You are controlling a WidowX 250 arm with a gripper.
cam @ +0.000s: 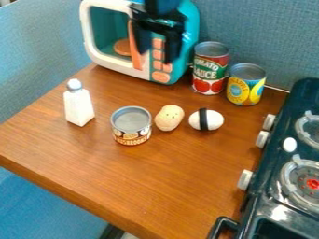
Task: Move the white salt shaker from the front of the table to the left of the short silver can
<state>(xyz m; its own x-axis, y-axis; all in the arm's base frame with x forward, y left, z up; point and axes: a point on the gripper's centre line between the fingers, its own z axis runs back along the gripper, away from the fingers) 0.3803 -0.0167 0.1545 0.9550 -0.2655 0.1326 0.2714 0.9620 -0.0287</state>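
At upper centre, my gripper (156, 53) hangs open, empty; I'd keep clear of the microwave (192, 27) (its orange handle (135, 59) looks close).

Lighting: bright, even and diffuse across the table (143, 177); its source cannot be determined. Soft, faint shadows adjoin the bases of the cans (131, 137) and the white bottle (78, 107). Small highlights mark the metal can lids (211, 48), and a whitish glare patch lies on the dark stove (281, 214). Focus: the gripper (160, 51) is blurred, its edges smeared; fine print is soft. Distortion: none distinct at the edges.
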